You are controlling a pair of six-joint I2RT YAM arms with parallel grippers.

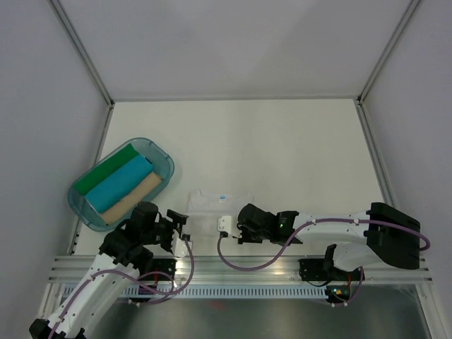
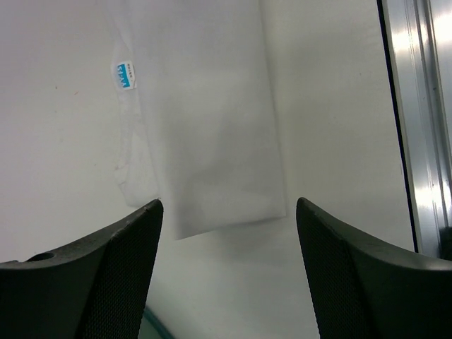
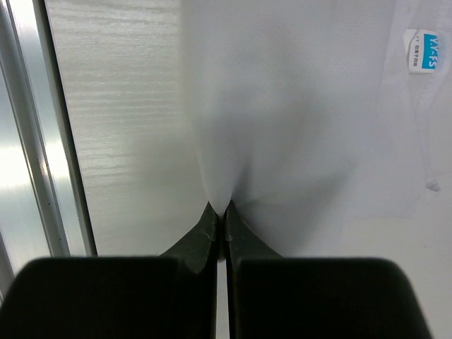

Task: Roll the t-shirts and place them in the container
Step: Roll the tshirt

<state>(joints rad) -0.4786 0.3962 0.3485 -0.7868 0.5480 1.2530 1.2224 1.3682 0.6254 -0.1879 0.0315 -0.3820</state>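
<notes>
The white t-shirt [image 1: 212, 203] lies at the 6 o'clock edge of the table [image 1: 282, 141], its near side pinched tight by the right gripper [image 3: 224, 215]. The left gripper [image 2: 229, 206] gapes wide at its 8 o'clock.

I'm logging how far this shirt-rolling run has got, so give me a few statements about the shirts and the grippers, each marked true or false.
1. The right gripper is shut on an edge of the white t-shirt. True.
2. The left gripper grips the cloth. False: it is open and holds nothing.
3. The teal tub holds a green roll, a light blue roll and a tan roll. True.
4. The white t-shirt is already rolled. False: it lies spread out and unrolled on the table.
</notes>
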